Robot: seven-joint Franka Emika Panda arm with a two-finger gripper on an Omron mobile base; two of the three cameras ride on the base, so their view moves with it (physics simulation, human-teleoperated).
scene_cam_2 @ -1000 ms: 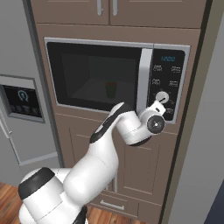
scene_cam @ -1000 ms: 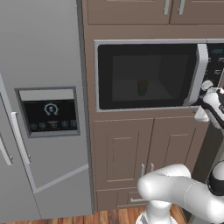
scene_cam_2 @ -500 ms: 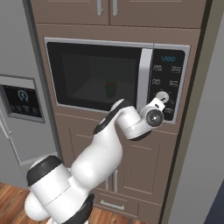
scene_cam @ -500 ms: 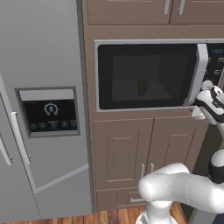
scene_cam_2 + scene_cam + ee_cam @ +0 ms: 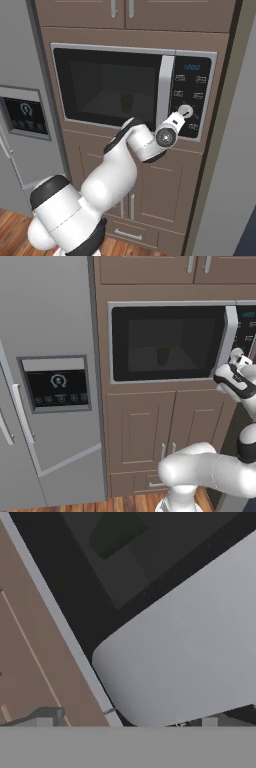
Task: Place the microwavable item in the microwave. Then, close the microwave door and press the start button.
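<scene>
Now the green cup point(image 5: 163, 355) stands inside the microwave point(image 5: 135, 90) behind the closed door point(image 5: 170, 343). Off to its right, the claw point(image 5: 183, 112) spreads wide and empty at the door's handle point(image 5: 165, 85), beside the control panel point(image 5: 192, 95).

Both base views look straight at the shut microwave point(image 5: 170, 343), one from the left, one from the right. The hand view sits very close to its door handle point(image 5: 185, 657).

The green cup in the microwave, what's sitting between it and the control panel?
The door's vertical silver handle stands between the green cup, seen behind the closed door's dark glass, and the black control panel. The right base view shows it best.
</scene>
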